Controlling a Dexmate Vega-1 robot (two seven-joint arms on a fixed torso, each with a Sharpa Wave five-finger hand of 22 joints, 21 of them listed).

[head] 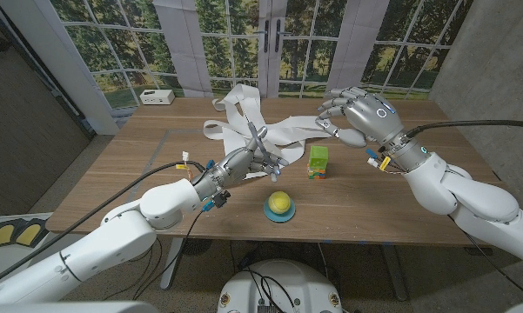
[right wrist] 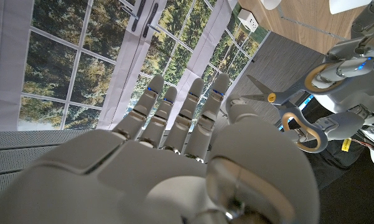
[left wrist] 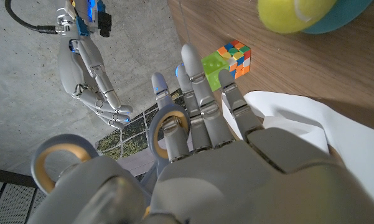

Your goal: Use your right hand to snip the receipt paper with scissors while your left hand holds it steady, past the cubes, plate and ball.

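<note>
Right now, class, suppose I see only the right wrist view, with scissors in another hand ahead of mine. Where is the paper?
Observer: The paper lies in loose folds on the far middle of the table, just behind the left hand that holds the scissors.
Operator: And the cube?
Observer: The cube stands on the table in front of the raised right hand.
Operator: The ball?
Observer: The ball sits on the plate, nearer the table's front edge than the cube.
</note>
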